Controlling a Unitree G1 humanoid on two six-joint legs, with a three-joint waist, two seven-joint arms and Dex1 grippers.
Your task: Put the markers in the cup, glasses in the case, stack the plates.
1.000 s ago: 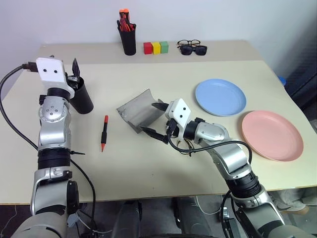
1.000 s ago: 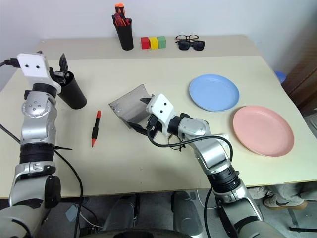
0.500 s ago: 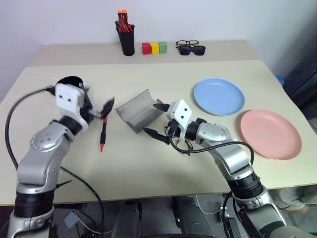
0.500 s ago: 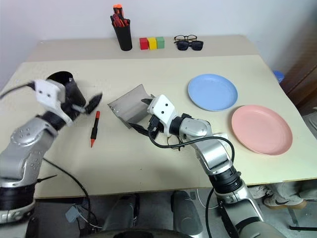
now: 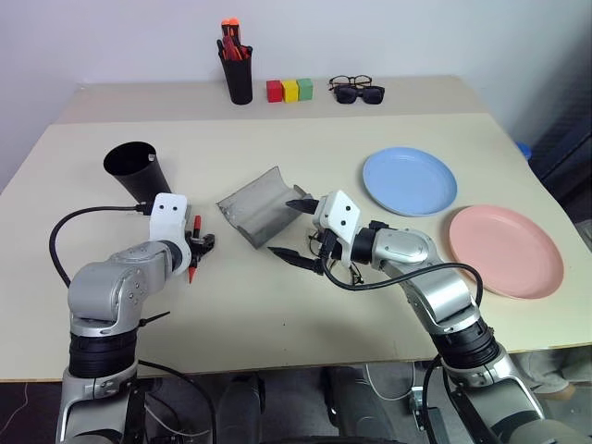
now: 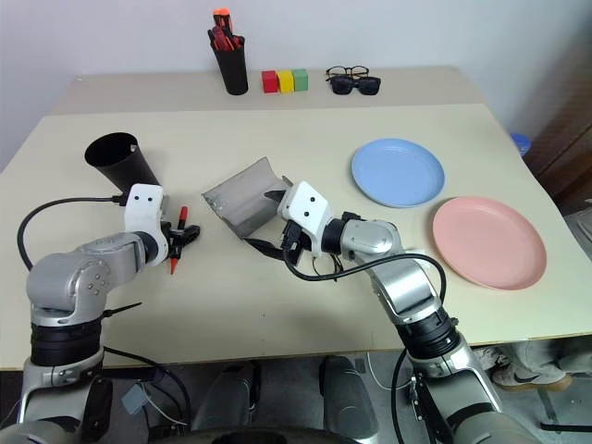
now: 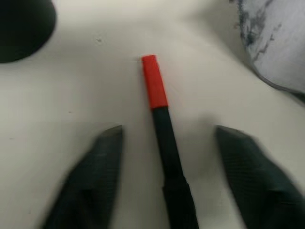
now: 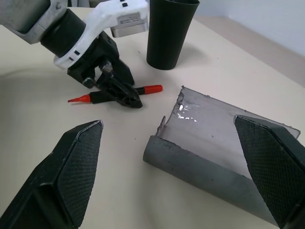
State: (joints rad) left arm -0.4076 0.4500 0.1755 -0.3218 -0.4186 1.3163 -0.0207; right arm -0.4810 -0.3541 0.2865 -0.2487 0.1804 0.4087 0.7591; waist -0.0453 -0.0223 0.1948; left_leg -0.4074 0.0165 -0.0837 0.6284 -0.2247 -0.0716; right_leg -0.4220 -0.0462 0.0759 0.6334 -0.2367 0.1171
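"Red and black, the marker [image 7: 159, 124] lies flat on the table [image 5: 277, 305], left of the case [image 5: 257, 203], near the cup [image 5: 137, 170]."

"It looks light, stiff and likely to roll. Its black middle seems best to pinch."

"The left gripper [image 7: 164, 157] has its fingers spread, one each side, not pinching. The right gripper [image 8: 171, 157] is spread wide by the case."

"The marker's near end is cut off in the left wrist view."

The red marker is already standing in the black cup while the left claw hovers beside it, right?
Not quite. The red marker lies flat on the table, outside the black cup; the left wrist view shows it between the open fingers of the left claw, which hovers at it.
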